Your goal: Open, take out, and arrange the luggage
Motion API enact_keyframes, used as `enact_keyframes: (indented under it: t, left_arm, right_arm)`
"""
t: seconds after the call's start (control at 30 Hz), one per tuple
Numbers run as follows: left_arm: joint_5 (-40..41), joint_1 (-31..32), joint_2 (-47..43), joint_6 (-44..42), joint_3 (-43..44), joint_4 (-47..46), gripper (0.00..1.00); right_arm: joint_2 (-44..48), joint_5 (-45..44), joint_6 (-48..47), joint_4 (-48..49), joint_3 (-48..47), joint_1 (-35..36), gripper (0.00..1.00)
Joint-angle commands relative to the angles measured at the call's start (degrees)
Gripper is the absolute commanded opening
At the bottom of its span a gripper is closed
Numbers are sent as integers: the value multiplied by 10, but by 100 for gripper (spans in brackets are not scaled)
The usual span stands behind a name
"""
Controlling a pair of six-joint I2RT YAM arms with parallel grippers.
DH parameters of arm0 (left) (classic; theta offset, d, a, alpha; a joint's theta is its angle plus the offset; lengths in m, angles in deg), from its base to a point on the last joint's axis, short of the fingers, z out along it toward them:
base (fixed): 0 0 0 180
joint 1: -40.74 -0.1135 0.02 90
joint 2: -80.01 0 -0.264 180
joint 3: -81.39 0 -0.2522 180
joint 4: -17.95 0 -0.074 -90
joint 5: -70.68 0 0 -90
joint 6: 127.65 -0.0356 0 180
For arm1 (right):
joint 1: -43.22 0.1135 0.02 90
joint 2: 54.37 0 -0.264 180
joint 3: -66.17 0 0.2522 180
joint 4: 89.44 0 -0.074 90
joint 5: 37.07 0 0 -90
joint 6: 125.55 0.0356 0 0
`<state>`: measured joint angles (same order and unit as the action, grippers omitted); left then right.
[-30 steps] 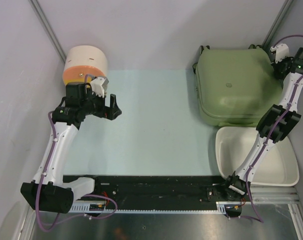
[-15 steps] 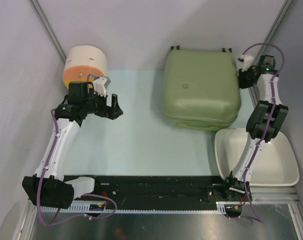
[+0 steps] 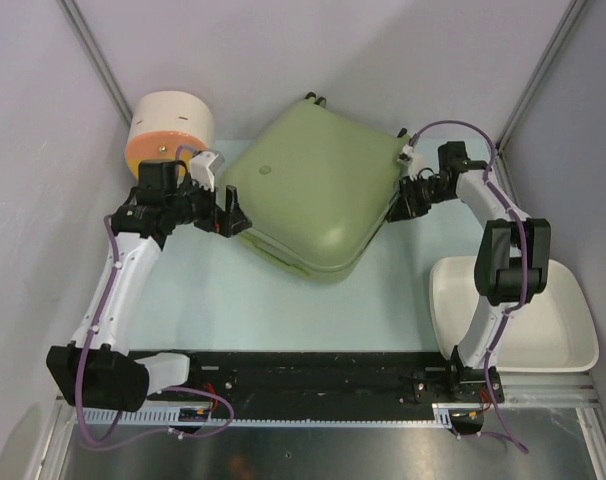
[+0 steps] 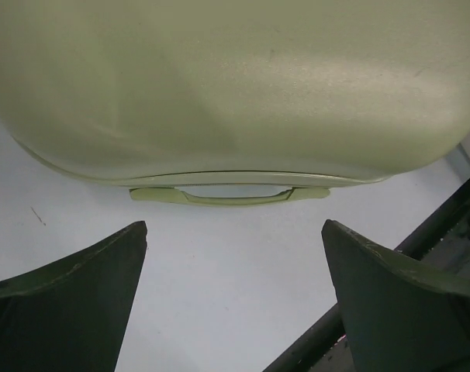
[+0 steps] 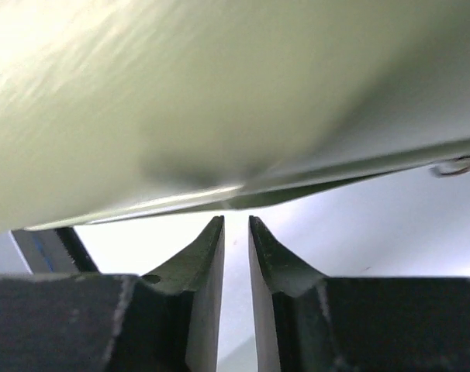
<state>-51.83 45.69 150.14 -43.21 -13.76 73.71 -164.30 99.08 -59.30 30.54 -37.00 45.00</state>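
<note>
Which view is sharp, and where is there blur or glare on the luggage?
Top external view: sharp and evenly lit, the luggage clear. Left wrist view: its surface slightly soft with a broad sheen, the handle readable. Right wrist view: luggage very close, blurred, washed out at upper left; the right pincer is sharper.

Cream-and-orange drum [image 3: 171, 128] sitting far left, white oval basin [image 3: 561, 322] near right, pale blue mat [image 3: 283, 300] between them

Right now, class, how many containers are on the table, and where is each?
3: the green luggage at centre back; the cream-and-orange drum in the far left corner; the white basin at near right. The shut luggage may hide more inside.
</note>
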Motion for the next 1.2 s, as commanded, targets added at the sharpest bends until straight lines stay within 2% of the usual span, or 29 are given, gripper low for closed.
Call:
enact_keyframes:
  t: [0.0,0.07,0.1,0.2,0.3,0.47,0.57,0.6,0.67,0.73,1.03,1.17]
  left_arm:
    - [-47,-18,-55,-1,2,-17,100]
    - [-57,-32,-68,12,-15,-18,100]
    - [-64,-38,-78,24,-23,-18,100]
    - [-105,-70,-94,47,-58,-19,100]
    - [-99,-80,-119,77,-100,-25,100]
    - [-56,-86,-174,194,-202,-46,100]
    - [-1,-85,-205,280,-273,-54,98]
    - [34,-85,-212,325,-290,-53,95]
    - [59,-84,-215,394,-336,-53,95]
    - [75,-73,-207,425,-357,-57,97]
    - [134,19,-124,554,-336,-92,98]
    - [133,30,-66,595,-314,-106,100]
  right_arm:
    - [82,43,7,33,41,-6,28]
    - [103,45,1,40,57,-13,33]
    - [111,47,-4,42,62,-14,41]
    - [152,61,-7,56,83,-49,53]
    - [186,80,2,76,102,-81,58]
    - [247,54,26,111,140,-92,61]
    - [276,32,37,126,172,-86,62]
    - [283,27,38,128,178,-84,62]
    - [295,19,34,128,192,-85,62]
    - [301,17,32,122,200,-86,62]
    - [306,8,12,110,203,-99,62]
    - [300,5,15,118,203,-100,63]
